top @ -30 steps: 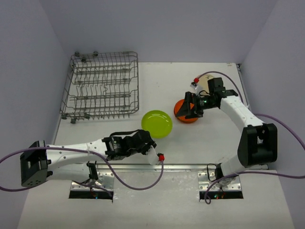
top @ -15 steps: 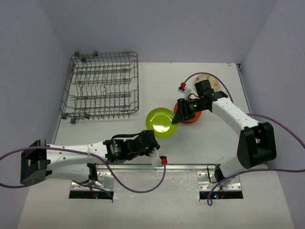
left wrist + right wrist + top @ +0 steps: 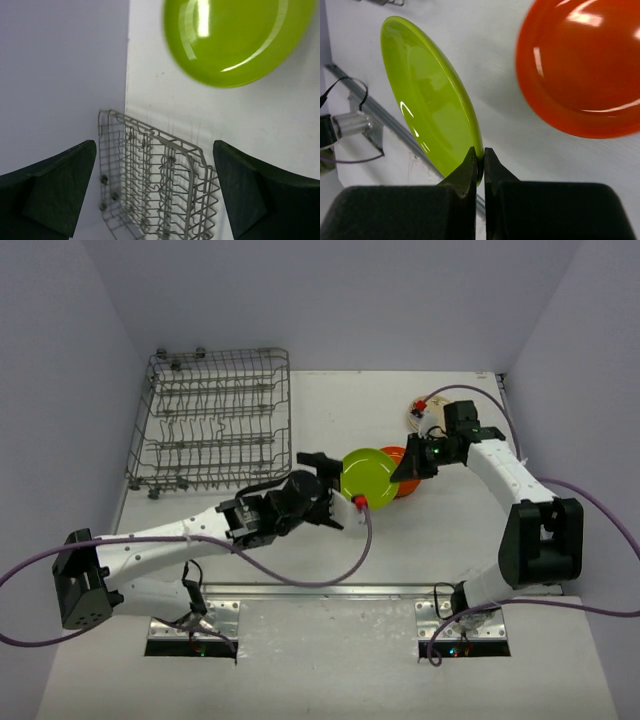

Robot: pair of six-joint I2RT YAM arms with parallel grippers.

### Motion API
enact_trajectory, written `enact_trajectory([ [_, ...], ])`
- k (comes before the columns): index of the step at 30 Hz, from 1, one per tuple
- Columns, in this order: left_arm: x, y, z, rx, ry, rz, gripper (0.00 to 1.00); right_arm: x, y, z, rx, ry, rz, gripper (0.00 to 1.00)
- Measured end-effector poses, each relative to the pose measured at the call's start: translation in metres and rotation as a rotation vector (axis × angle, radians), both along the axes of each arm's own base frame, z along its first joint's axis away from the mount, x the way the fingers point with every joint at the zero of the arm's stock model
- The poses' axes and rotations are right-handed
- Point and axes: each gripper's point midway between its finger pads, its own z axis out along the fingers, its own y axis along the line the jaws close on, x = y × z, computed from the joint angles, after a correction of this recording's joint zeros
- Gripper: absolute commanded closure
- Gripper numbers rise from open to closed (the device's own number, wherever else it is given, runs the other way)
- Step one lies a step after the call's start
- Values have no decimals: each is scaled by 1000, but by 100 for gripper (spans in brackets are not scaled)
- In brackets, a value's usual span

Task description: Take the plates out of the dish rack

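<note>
In the top view, the dish rack [image 3: 212, 420] is seen at the upper left of the frame, and no plate can be made out between its tines. The lime green plate [image 3: 366, 472] is held near the middle of the frame, overlapping the orange plate [image 3: 403, 478] just to its right on the table [image 3: 430, 530]. The right gripper [image 3: 408, 468] is closed on the green plate's right rim. The left gripper [image 3: 335, 480] is just beside the plate's left edge, with its jaws parted.

In the left wrist view, the left gripper [image 3: 154, 150] is shown spread wide, with nothing between its fingers [image 3: 55, 185]. The lime green plate [image 3: 235, 40] fills the upper right of the frame, clear of both fingers. The dish rack [image 3: 160, 185] is seen at the lower centre.

In the right wrist view, the right gripper [image 3: 481, 157] is shown pinched narrowly on the thin rim of the lime green plate [image 3: 430, 100], which stands tilted, nearly edge-on, at the left. The orange plate [image 3: 580, 70] lies flat at the upper right.

The plate is judged to be light, stiff plastic with a glossy, probably slippery surface. A hold at the rim, as here, seems the only practical one. The disc could pivot in so small a pinch, so it is best set down gently.
</note>
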Motion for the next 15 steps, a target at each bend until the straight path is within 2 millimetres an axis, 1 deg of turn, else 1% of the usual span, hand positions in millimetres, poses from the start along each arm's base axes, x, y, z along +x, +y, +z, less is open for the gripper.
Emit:
enact_trajectory([
  [2,34,12,29,-153,47,150,0,12,-25,-5,-24,-3,-69,100],
  [4,60,29,52,-276,74,271,0,21,-47,-11,-48,1,-127,100],
  [5,73,41,60,-335,91,334,0,25,-56,-15,-60,7,-148,100],
  [7,91,61,71,-447,126,437,0,31,-68,-23,-80,21,-175,100],
  [9,106,86,71,-539,173,545,0,38,-77,-29,-92,43,-188,100],
  [11,116,103,65,-618,228,629,0,51,-83,-36,-96,57,-199,100],
  [13,121,118,54,-681,283,701,0,61,-88,-43,-104,65,-208,100],
  [15,121,126,43,-726,336,749,0,68,-94,-50,-112,77,-218,100],
])
